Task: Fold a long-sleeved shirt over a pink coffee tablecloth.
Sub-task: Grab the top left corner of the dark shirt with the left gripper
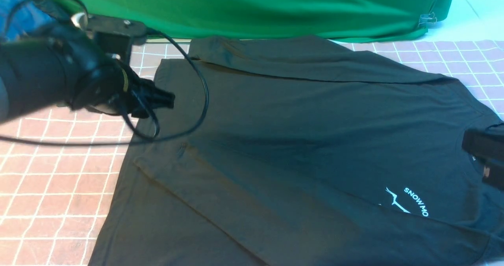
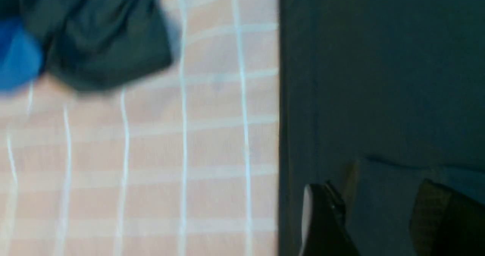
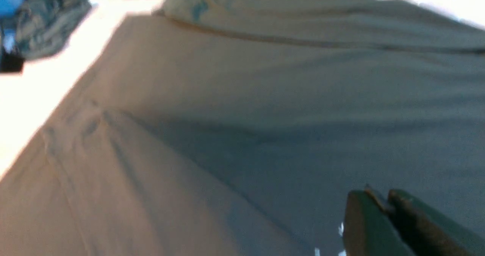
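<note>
Shirt lies on the tablecloth; my left gripper is spread, my right gripper slightly open by the collar. If it snags cloth lifting off, the folds may drag open.

One black long-sleeved shirt on one pink coffee tablecloth. Two tools: the left tool at the shirt's left edge, the right tool over its right end. Behind the shirt, one green backdrop cloth. Off its left side, one smaller dark garment and one blue garment.
</note>
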